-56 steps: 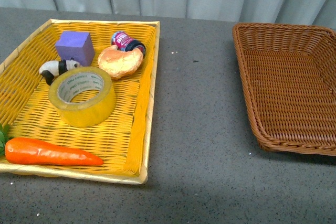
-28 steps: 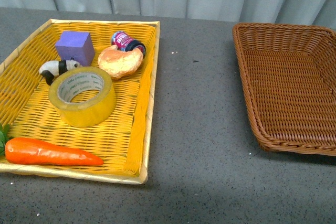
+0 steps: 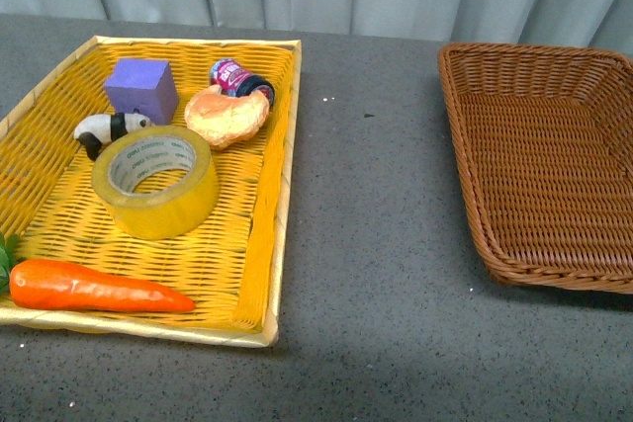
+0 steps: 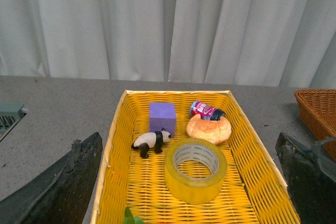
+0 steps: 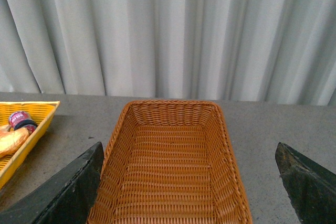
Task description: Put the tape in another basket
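The left gripper (image 4: 188, 139) hangs over the yellow tray (image 4: 113, 145) with its jaws spread wide and empty, and the right gripper (image 5: 188, 148) is equally wide and empty above the bare brown basket (image 5: 168, 166). The tape (image 3: 155, 182) lies flat, hole up, mid-tray, just beside the toy panda (image 3: 107, 129). It looks light and stiff but smooth-sided, so pinching one wall of the ring, one finger inside the core and one outside, seems surer than spanning its slippery outside.
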Robot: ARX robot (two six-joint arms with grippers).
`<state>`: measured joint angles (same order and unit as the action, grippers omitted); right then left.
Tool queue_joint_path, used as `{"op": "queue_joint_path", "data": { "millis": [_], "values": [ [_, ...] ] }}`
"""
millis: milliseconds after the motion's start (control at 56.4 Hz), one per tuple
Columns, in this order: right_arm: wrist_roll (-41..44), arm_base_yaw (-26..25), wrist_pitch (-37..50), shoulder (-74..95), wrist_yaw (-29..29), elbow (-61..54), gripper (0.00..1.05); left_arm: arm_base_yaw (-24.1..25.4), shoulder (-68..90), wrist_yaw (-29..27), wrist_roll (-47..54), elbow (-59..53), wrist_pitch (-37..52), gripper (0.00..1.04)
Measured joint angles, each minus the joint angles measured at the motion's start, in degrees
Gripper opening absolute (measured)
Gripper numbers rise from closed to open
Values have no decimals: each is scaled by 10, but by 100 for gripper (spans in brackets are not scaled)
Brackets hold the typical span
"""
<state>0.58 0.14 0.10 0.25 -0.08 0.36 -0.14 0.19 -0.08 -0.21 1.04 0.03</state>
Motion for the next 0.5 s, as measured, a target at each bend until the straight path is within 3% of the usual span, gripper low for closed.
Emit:
{"op": "queue_joint_path", "data": {
  "millis": [213,302,497],
  "values": [
    [0,0,0,0,0,0,96,0,1,0,0,0,0,98],
    [0,0,0,0,0,0,96,-12,80,-76,-29,30,-58,98],
    [0,0,0,0,0,0,96,-12,389,-65,-110,87,89,98]
  ]
}}
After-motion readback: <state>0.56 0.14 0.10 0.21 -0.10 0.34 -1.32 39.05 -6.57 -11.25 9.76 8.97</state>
